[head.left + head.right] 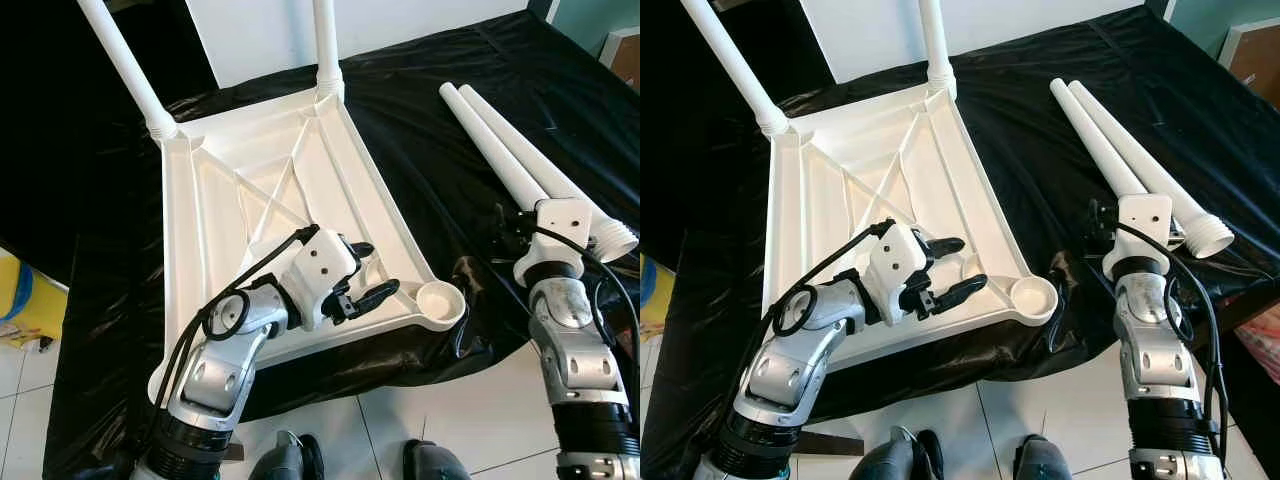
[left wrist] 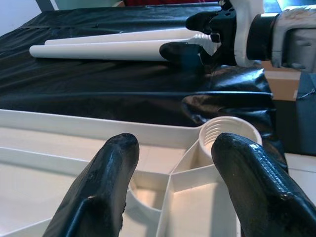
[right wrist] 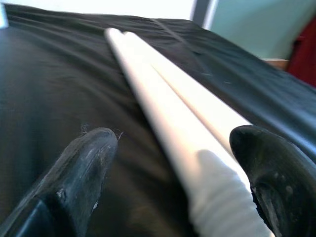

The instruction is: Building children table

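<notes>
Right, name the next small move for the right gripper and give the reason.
Probably lower and close the right gripper on the nearer loose leg: its fingers are open astride that leg's threaded end, and the tabletop's corner socket stands empty.

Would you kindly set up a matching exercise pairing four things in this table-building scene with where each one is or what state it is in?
Things:
1. left gripper
2. right gripper
3. two loose legs
4. near corner socket

Places or states:
A. lying side by side on the black sheet
B. open over the upturned tabletop, fingers toward the socket
C. threaded inside, no leg in it
D. open around the threaded end of a loose leg

Pairs: 1-B, 2-D, 3-A, 4-C
</notes>
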{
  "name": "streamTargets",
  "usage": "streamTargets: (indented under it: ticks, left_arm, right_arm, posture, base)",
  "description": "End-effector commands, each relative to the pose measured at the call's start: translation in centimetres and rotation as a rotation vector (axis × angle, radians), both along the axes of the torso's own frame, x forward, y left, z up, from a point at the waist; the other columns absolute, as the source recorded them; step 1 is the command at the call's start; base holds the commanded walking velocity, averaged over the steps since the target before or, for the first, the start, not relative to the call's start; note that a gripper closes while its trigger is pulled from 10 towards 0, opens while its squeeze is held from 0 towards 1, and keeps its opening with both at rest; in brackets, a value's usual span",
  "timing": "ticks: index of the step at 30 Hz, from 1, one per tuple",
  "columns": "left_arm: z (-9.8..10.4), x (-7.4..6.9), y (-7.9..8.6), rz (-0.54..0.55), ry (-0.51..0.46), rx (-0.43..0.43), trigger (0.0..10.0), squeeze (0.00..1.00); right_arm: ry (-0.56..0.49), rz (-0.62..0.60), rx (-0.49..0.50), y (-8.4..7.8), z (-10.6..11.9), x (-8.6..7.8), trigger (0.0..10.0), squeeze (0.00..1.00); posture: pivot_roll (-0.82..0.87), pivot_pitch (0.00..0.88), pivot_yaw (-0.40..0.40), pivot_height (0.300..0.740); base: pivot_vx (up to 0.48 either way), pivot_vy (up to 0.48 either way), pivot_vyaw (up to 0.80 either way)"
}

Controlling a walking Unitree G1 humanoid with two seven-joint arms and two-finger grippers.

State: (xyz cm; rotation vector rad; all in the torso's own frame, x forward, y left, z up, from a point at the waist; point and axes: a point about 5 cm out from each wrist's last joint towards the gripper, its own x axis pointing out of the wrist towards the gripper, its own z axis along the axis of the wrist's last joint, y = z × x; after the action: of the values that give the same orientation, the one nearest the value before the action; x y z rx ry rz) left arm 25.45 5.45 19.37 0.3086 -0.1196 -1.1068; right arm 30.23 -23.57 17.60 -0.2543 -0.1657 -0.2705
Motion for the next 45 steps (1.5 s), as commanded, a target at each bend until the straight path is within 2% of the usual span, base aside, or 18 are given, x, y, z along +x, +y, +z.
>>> streamTargets:
  ticks: [1, 5, 7, 14, 26, 38, 41, 45]
  left_arm:
    - [0.2, -0.2, 0.1, 0.028, -0.014, -0.030, 10.0, 0.00]
    - [0.4, -0.4, 0.0, 0.012, -0.010, -0.049, 10.0, 0.00]
    - [0.7, -0.8, -0.2, -0.030, 0.010, -0.077, 10.0, 0.00]
    - [0.7, -1.2, -0.4, -0.071, 0.020, -0.088, 10.0, 0.00]
    - [0.7, -1.2, -0.4, -0.073, 0.030, -0.085, 10.0, 0.00]
    - [0.8, -1.0, -0.5, -0.067, 0.029, -0.086, 10.0, 0.00]
    - [0.8, -0.9, -0.5, -0.064, 0.027, -0.083, 10.0, 0.00]
    - [0.8, -0.9, -0.5, -0.060, 0.024, -0.081, 10.0, 0.00]
  right_arm:
    - [0.014, -0.045, -0.006, -0.6, -0.2, 0.0, 10.0, 0.00]
    - [0.018, -0.075, -0.008, -1.2, -0.2, 0.1, 10.0, 0.00]
    - [0.030, -0.099, -0.018, -1.8, -0.2, 0.2, 10.0, 0.00]
    - [0.087, -0.087, -0.003, -2.3, -0.7, 0.3, 10.0, 0.00]
    - [0.192, 0.010, 0.033, -2.4, -1.8, 0.8, 10.0, 0.00]
    - [0.230, 0.078, 0.064, -2.5, -1.9, 1.0, 10.0, 0.00]
    - [0.254, 0.145, 0.099, -2.0, -2.2, 1.2, 10.0, 0.00]
    - [0.264, 0.175, 0.113, -1.7, -2.4, 1.3, 10.0, 0.00]
  posture:
    - [-0.09, 0.163, 0.125, 0.740]
    - [-0.09, 0.163, 0.125, 0.740]
    - [-0.09, 0.160, 0.124, 0.740]
    - [-0.09, 0.157, 0.123, 0.740]
    - [-0.09, 0.154, 0.122, 0.740]
    - [-0.10, 0.152, 0.122, 0.740]
    - [-0.09, 0.147, 0.120, 0.740]
    - [-0.09, 0.145, 0.117, 0.740]
  base:
    - [0.000, 0.000, 0.00]
    - [0.000, 0.000, 0.00]
    - [0.000, 0.000, 0.00]
    - [0.000, 0.000, 0.00]
    - [0.000, 0.000, 0.00]
    - [0.000, 0.000, 0.00]
    - [0.000, 0.000, 0.00]
    - [0.000, 0.000, 0.00]
